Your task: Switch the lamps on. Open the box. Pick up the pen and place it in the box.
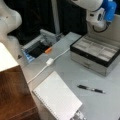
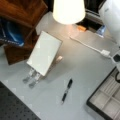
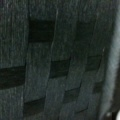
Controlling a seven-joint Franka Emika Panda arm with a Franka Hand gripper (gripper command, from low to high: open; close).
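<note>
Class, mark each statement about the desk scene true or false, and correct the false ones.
1. The wide black box with pale grey compartments stands open. True.
2. The thin black pen lies inside the box. False: it lies on the grey table, apart from the box.
3. The lamp with a pale shade is lit. True.
4. The end effector grips the pen. False: the end effector is open and holds nothing; the white and blue robot arm is above the box's far side.
5. The white spiral notepad sits in the box. False: it lies on the table near the brown wooden block.
</note>
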